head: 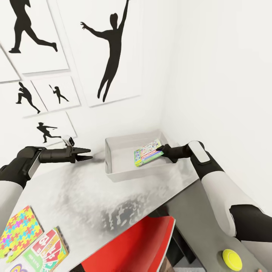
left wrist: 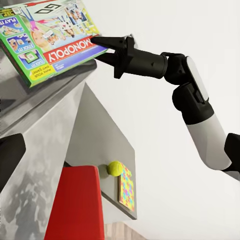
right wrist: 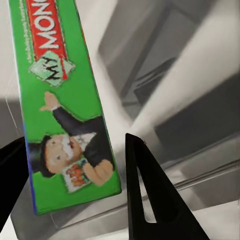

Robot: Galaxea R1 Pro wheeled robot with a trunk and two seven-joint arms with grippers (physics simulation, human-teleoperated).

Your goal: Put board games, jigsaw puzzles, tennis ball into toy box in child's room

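Your right tool (head: 163,152) is clamped on the edge of the Monopoly box (head: 148,152) (green-sided, print facing up), holding it tilted inside the bin (head: 113,160) at the counter's (head: 75,196) far corner by the wall. Your left tool (head: 85,154) hangs just beside the bin's left wall, fingers wide open and empty. A puzzle (head: 19,232) and the Skip-Bo box (head: 51,247) lie at the counter's near edge. The ball (head: 231,259) sits on the lower dark section, next to another puzzle (left wrist: 126,187).
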